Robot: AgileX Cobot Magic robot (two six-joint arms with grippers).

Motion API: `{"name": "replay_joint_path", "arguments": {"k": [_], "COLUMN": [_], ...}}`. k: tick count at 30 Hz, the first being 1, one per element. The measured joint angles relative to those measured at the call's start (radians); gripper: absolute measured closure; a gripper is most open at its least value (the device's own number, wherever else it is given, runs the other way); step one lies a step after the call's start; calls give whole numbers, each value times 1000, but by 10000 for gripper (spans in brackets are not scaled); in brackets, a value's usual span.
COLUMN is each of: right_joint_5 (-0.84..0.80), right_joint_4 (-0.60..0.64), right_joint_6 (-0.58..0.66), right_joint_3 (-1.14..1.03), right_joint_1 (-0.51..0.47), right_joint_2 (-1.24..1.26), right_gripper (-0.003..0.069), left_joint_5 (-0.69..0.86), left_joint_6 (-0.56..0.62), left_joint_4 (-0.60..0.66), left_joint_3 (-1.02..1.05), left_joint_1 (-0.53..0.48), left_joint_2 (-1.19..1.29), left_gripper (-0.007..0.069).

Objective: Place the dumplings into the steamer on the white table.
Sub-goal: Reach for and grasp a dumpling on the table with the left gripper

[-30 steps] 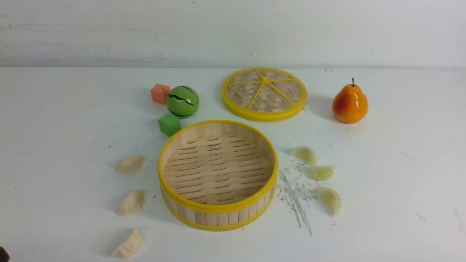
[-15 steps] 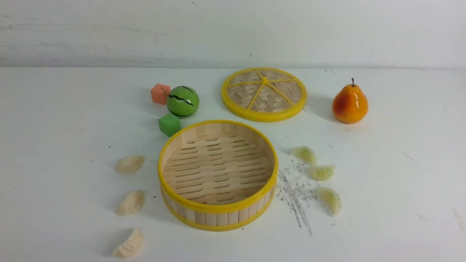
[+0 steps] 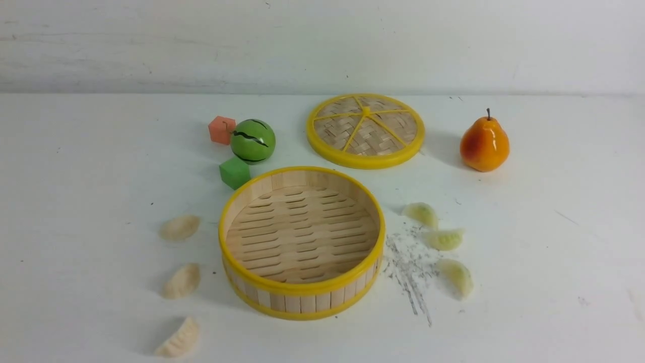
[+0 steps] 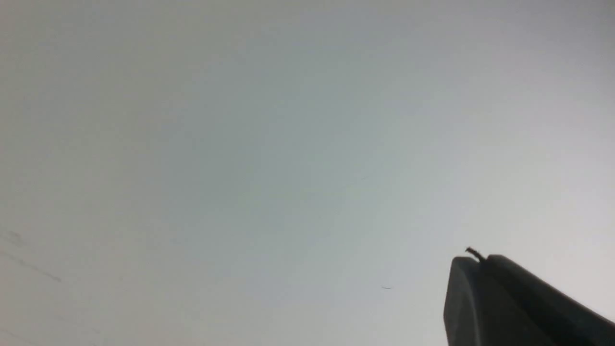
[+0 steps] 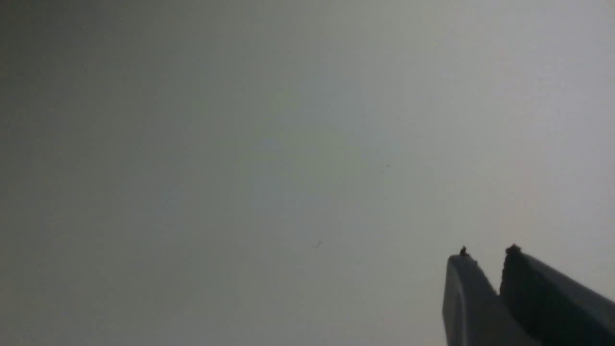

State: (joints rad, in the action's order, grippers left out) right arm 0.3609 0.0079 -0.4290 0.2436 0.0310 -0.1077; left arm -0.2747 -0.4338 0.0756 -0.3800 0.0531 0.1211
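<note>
Fig. Starting state of the dumpling-loading task. The left gripper (image 4: 476, 260), seen only in its own wrist view, has its jaws pressed together with nothing between them. The right gripper (image 5: 487, 254), likewise seen only from its wrist, stands with a narrow gap between its jaws and pinches nothing. Both wrist views show only a blank, blurred pale field beyond the fingertips, and neither arm enters the front view, so both are judged to be well apart from the work.

On the white table (image 3: 75, 166) the steamer (image 3: 301, 301) sits upright at centre, its slatted floor bare. Three cream dumplings (image 3: 181, 281) lie in a loose column on the table to the robot's left of the steamer, near it but not touching. Three green dumplings (image 3: 446, 239) lie in a similar column to its right, beside the grey scratch marks (image 3: 410, 275).

Progress, as judged from this layout: none of the six is loaded. All six picks and placements are left to do.

Behind the steamer lie its woven lid (image 3: 366, 130), a pear (image 3: 484, 143), a striped green ball (image 3: 253, 141), an orange cube (image 3: 221, 129) and a green cube (image 3: 235, 172), which sits just beside the steamer's far rim.

No brand, label or legible writing appears on any object or surface
</note>
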Motion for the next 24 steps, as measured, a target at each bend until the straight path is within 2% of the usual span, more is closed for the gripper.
{"name": "replay_joint_path", "arguments": {"k": [3, 6, 8, 10, 13, 14, 15, 18, 24], "right_joint_5": [-204, -403, -532, -643, -716, -742, -760, -825, -887], "right_joint_4": [-69, -125, -135, -132, -107, -88, -77, -58, -37], "right_joint_6": [120, 238, 284, 300, 303, 306, 309, 338, 357], "right_joint_3": [154, 255, 285, 298, 299, 301, 304, 316, 354], "right_joint_1": [0, 0, 0, 9, 42, 63, 80, 170, 326], "right_joint_2": [-135, -307, -422, -520, -608, -643, -666, -753, -865], "right_gripper": [663, 678, 678, 678, 678, 678, 678, 678, 678], "left_joint_5": [11, 53, 152, 318, 517, 649, 719, 929, 1050], "left_joint_6": [84, 92, 64, 37, 28, 25, 25, 97, 276], "left_joint_4": [-5, -6, -8, -8, -4, 9, 22, 76, 153], "left_joint_3": [-105, -178, -235, -313, -401, -455, -477, -593, -725], "left_joint_1": [0, 0, 0, 0, 0, 0, 0, 0, 0], "left_joint_2": [154, 324, 443, 569, 684, 756, 784, 938, 1153], "left_gripper": [638, 638, 638, 638, 638, 638, 638, 638, 638]}}
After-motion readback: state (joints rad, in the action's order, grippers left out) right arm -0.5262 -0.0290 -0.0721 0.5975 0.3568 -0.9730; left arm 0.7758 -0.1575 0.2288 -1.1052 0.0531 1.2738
